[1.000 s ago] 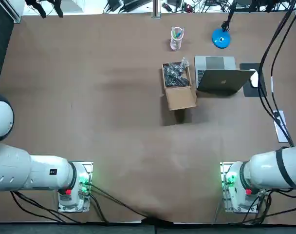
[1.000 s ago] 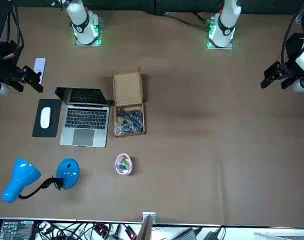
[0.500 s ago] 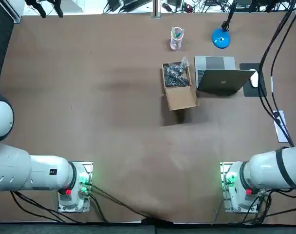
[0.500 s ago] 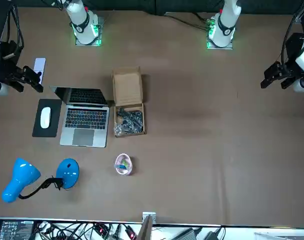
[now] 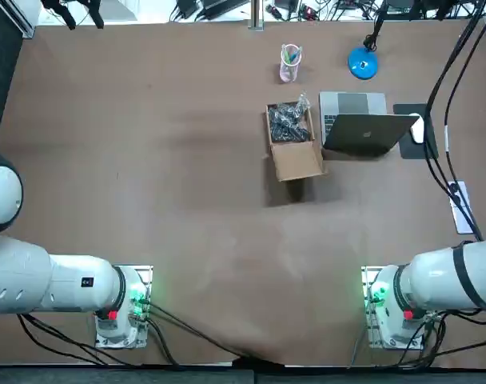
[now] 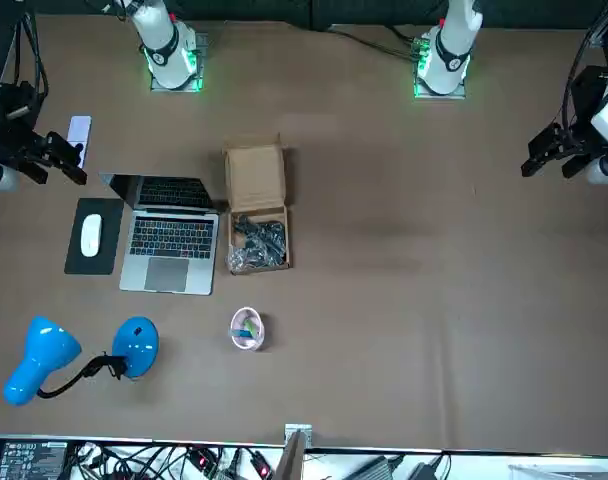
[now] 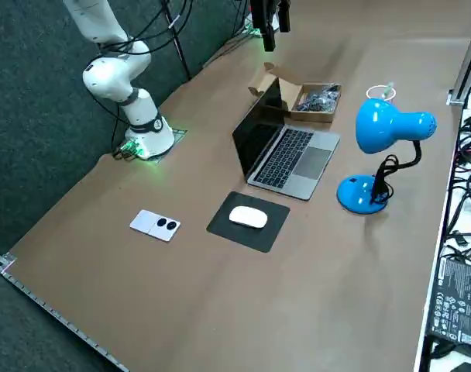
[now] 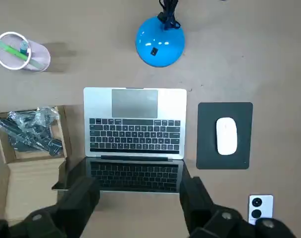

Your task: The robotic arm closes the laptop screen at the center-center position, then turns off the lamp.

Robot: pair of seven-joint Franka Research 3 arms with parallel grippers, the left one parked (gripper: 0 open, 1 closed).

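Note:
The silver laptop [image 5: 363, 126] stands open at the right of the table, its screen upright and its keyboard [image 8: 134, 135] showing; it also appears in the front view [image 6: 169, 240] and the side view [image 7: 280, 151]. A blue desk lamp [image 7: 384, 128] stands just beyond it, with its round base [image 8: 159, 40] close to the laptop's far edge and its head [image 6: 42, 358] bent to the side. My right gripper [image 8: 135, 201] hangs high above the laptop's screen edge, open, touching nothing. In the front view the gripper [image 6: 74, 163] sits at the left edge.
An open cardboard box [image 5: 292, 140] with dark parts lies beside the laptop. A white mouse [image 8: 226, 136] rests on a black pad [image 8: 225, 163] on the laptop's other side. A small white device [image 7: 156, 225] lies nearer my base. A pink cup [image 5: 290, 62] stands near the lamp.

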